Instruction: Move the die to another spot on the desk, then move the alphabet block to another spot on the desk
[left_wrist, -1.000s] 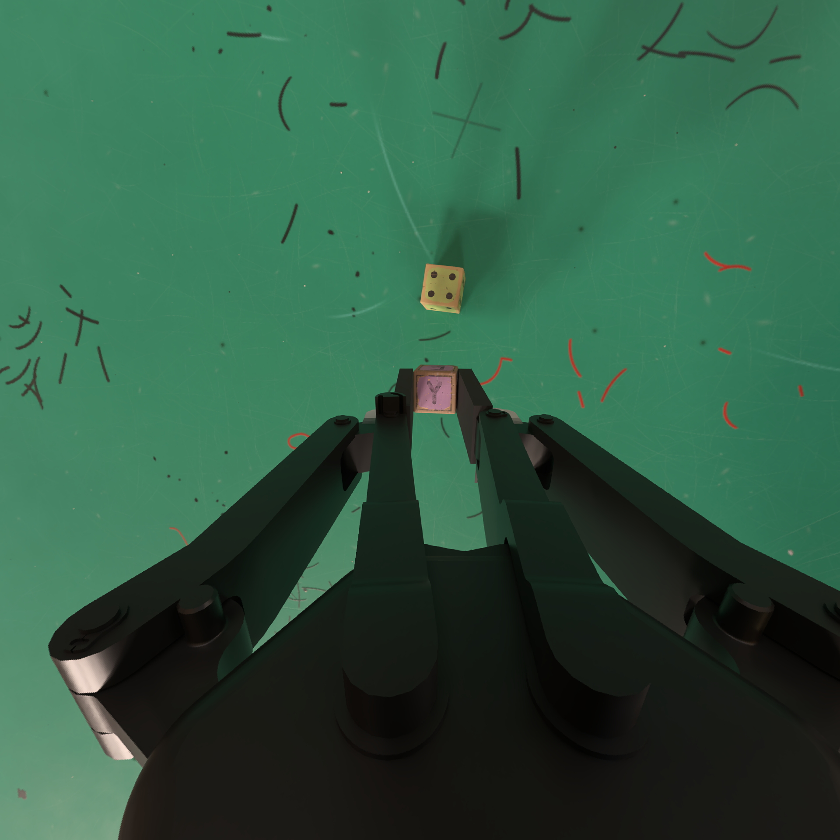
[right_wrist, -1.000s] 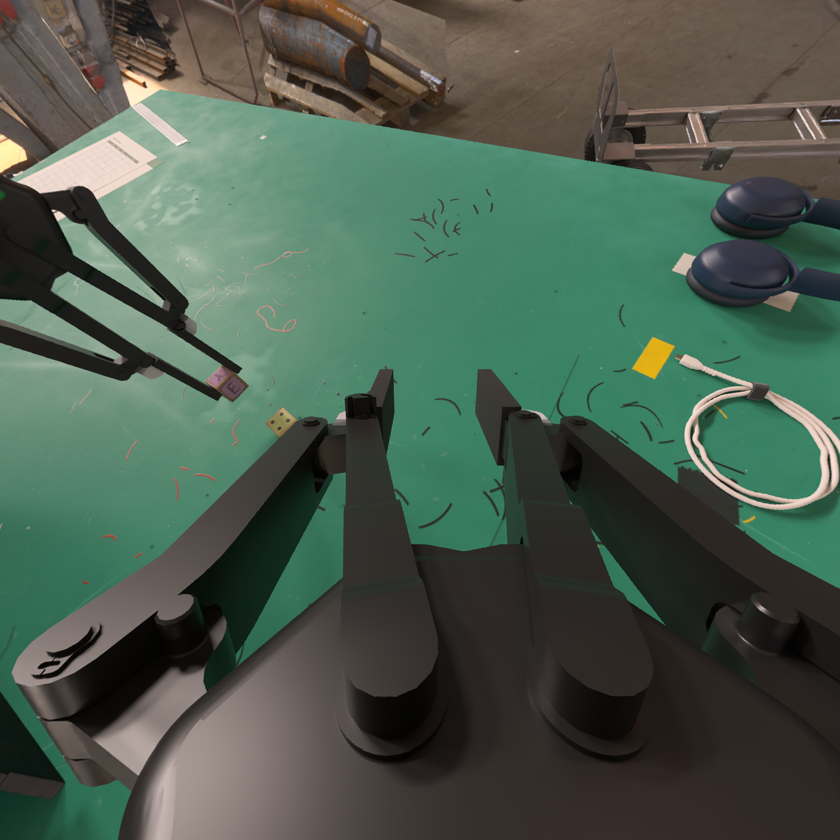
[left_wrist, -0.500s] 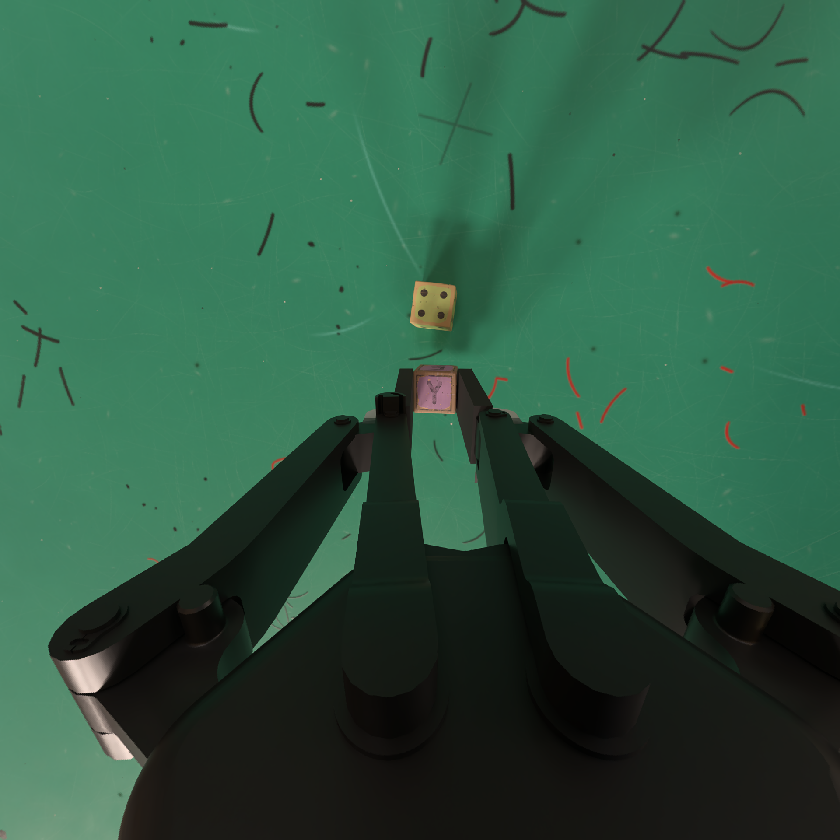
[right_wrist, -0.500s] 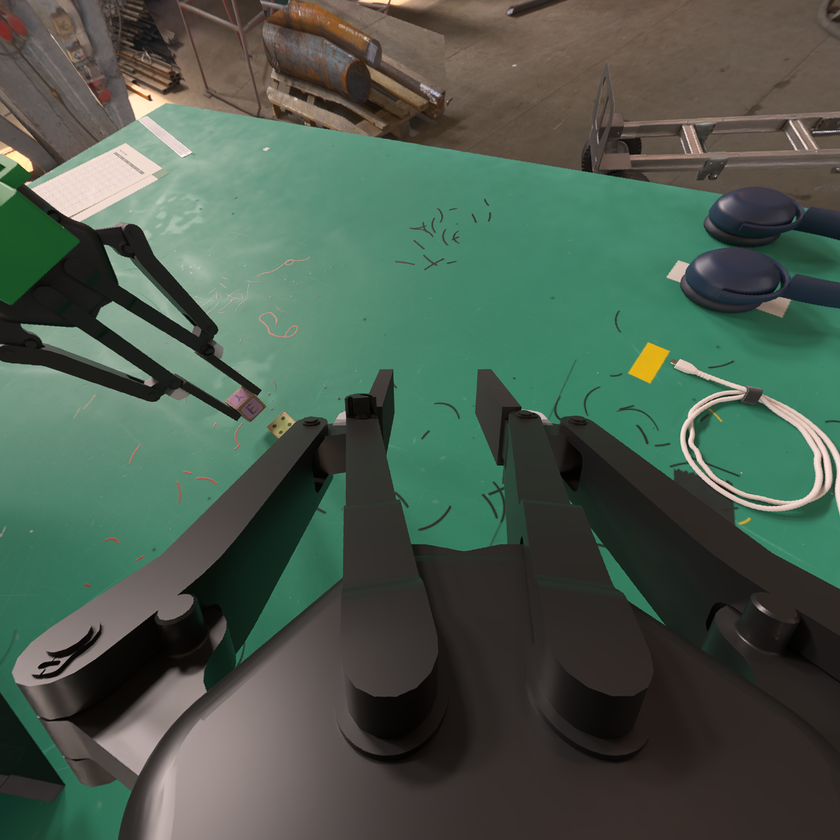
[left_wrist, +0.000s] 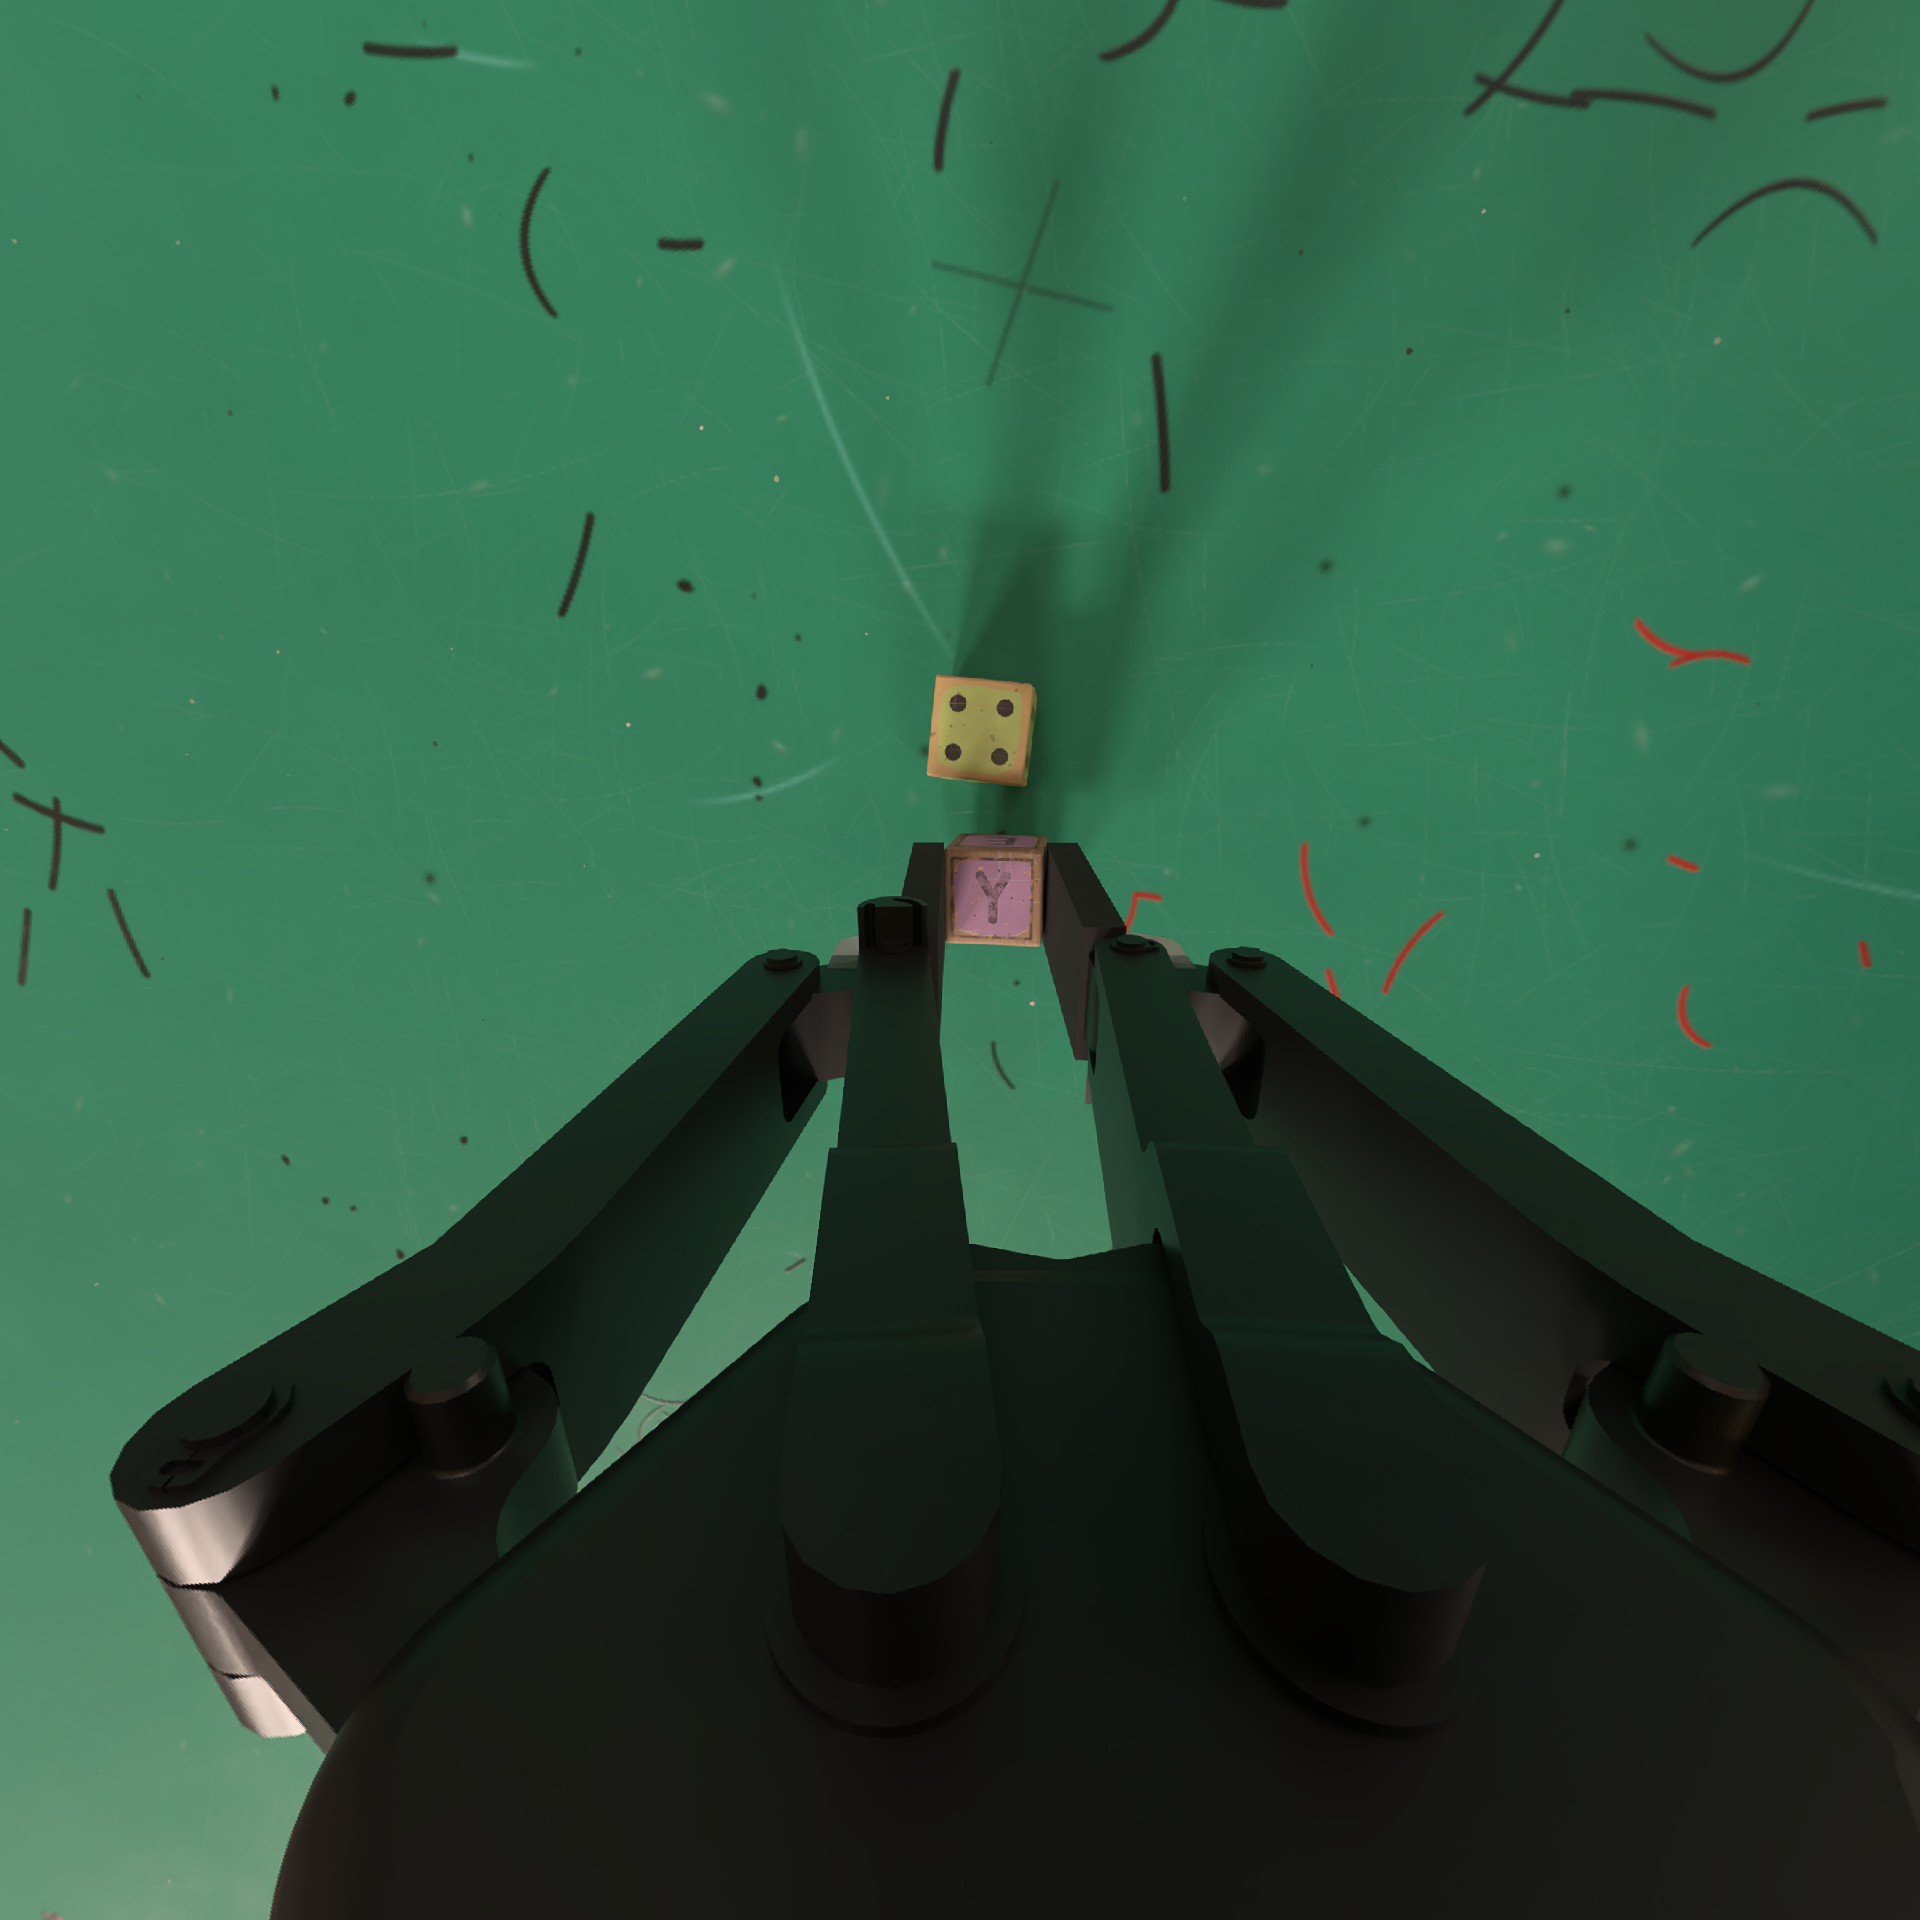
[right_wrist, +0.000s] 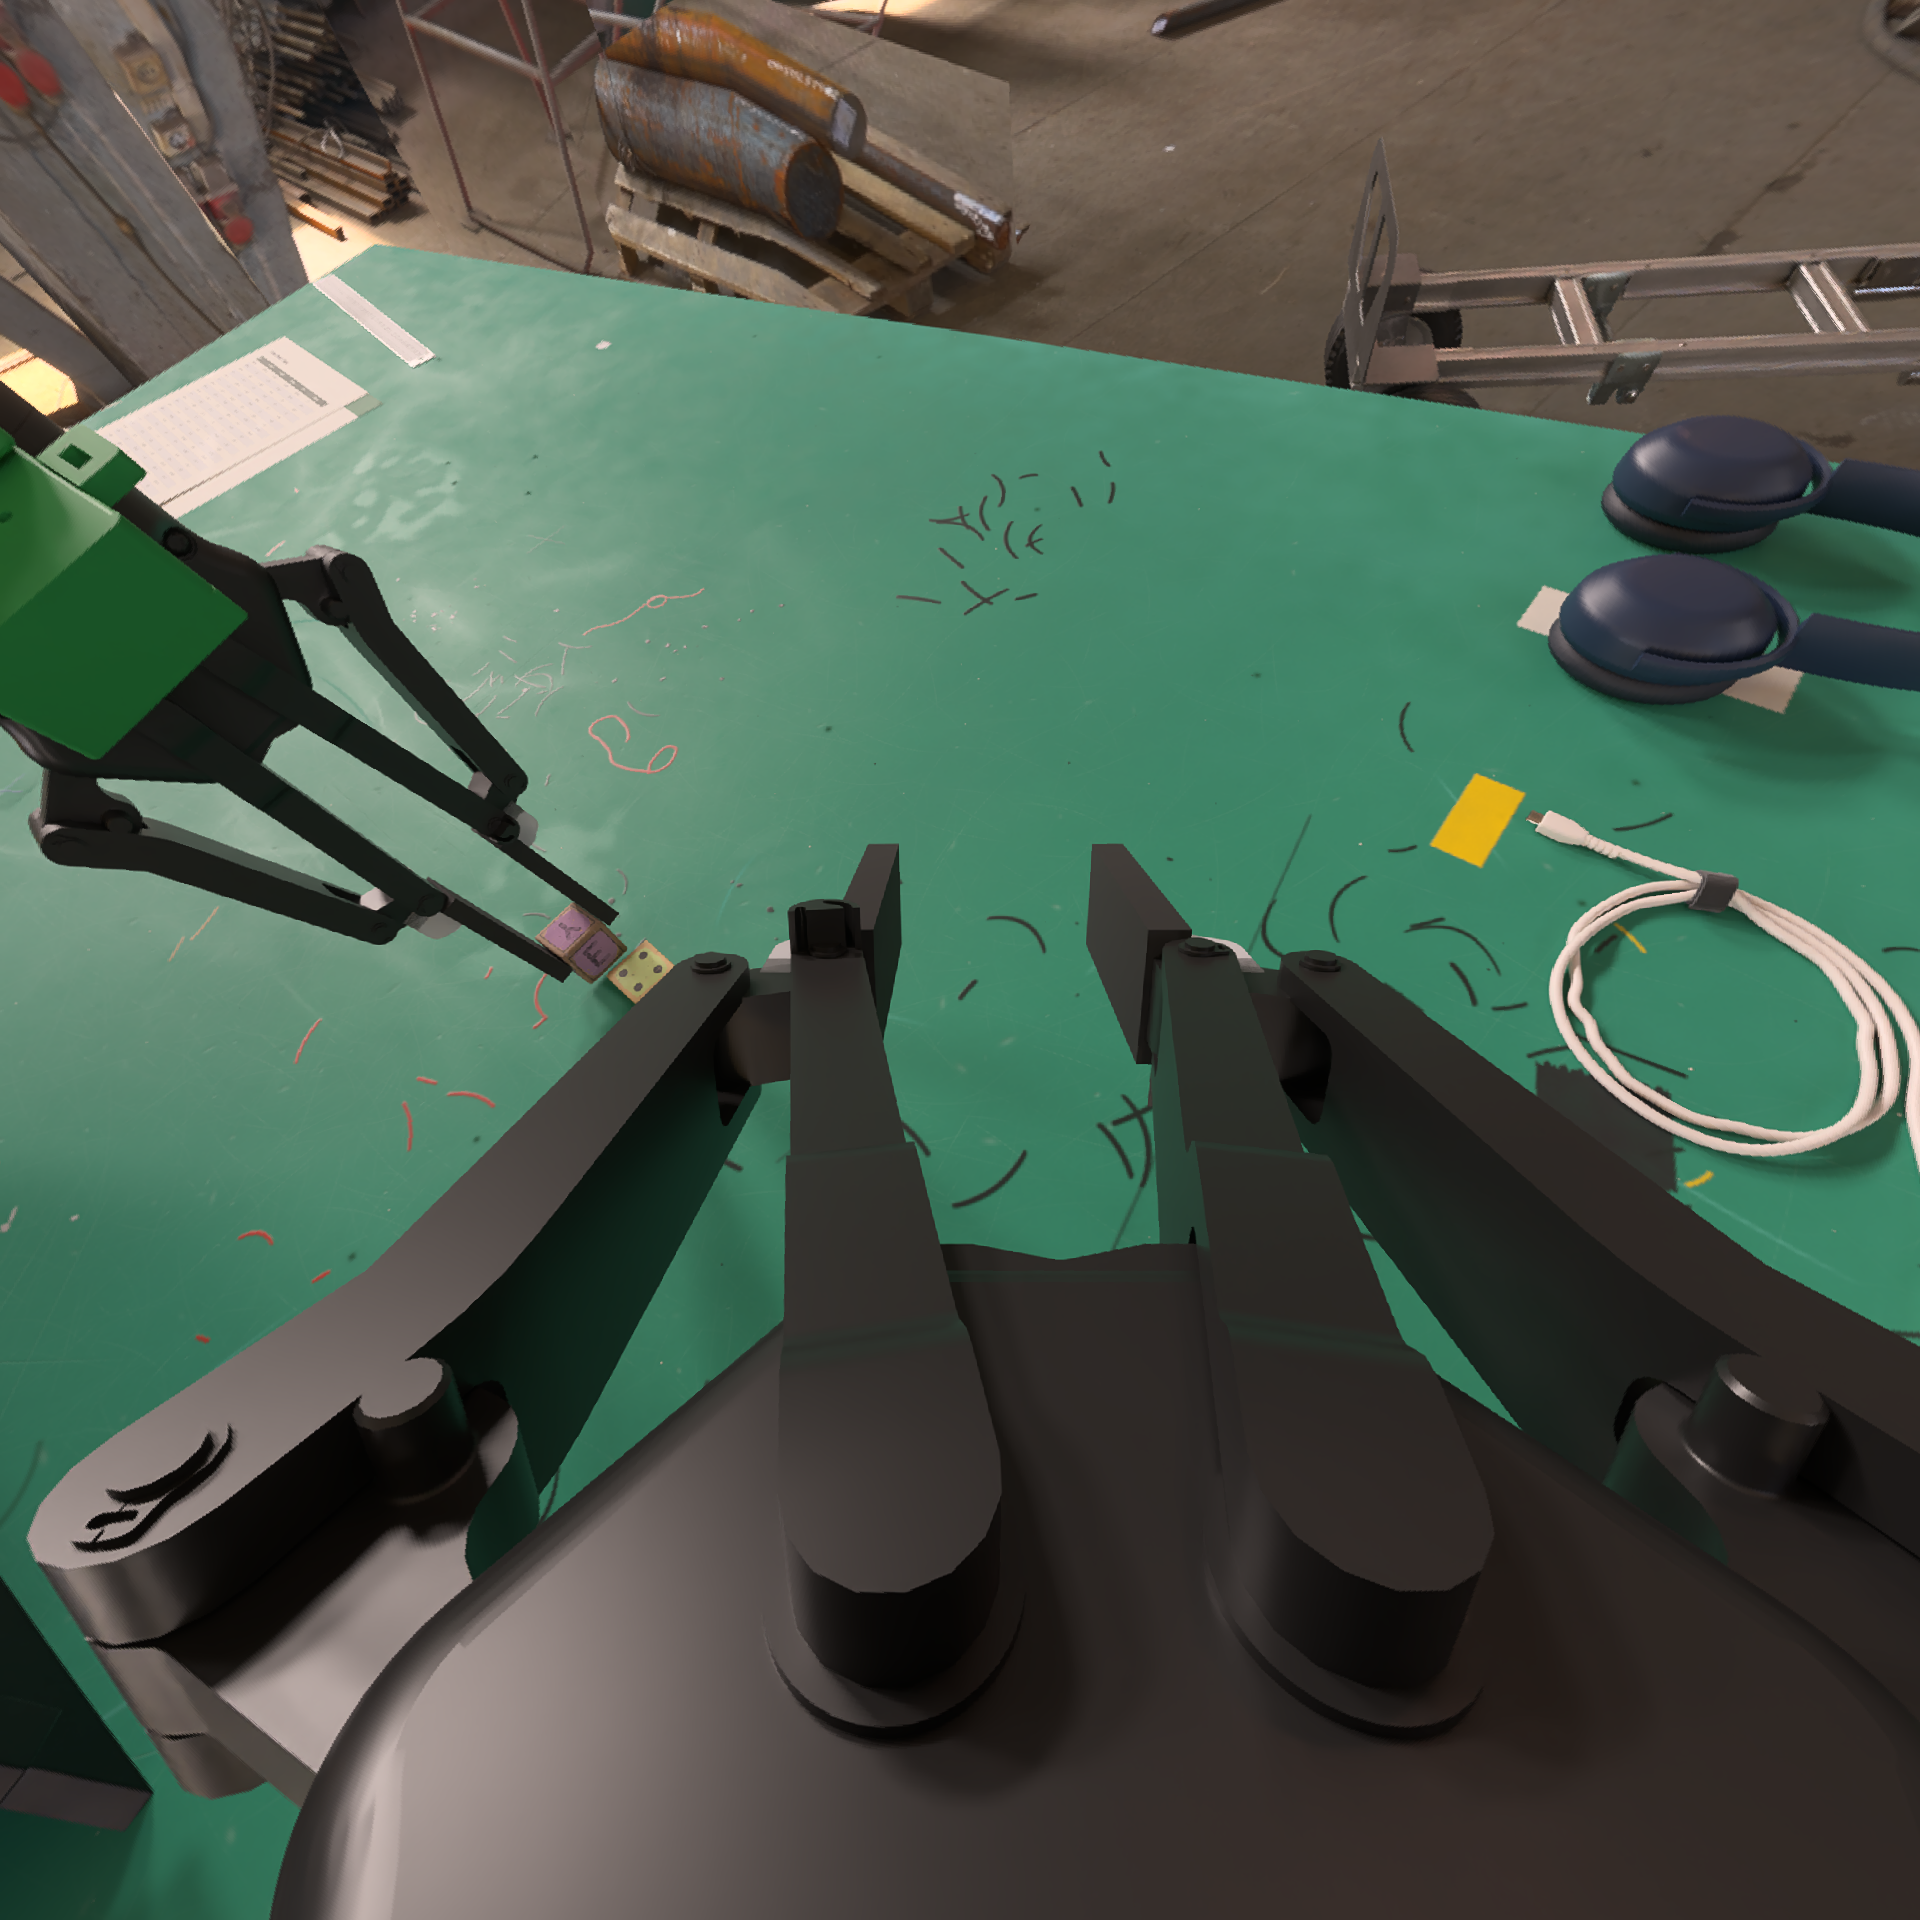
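Left end effector (left_wrist: 994, 894) clamped on the pink alphabet block (left_wrist: 993, 891), carried low over the green tabletop (left_wrist: 416, 623). Just beyond the block, apart from it, lay the yellow die (left_wrist: 981, 728), four pips up. Right end effector (right_wrist: 992, 914) hovered apart, gripping nothing, near a coiled white cable (right_wrist: 1725, 1018).

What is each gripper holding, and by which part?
Left gripper holds the alphabet block by two opposite side faces. Right gripper is open, holding nothing.

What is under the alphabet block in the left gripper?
Below the alphabet block, clamped in the left gripper, only green desk shows; the die lies just beyond it. The desk directly beneath is hidden by the block.
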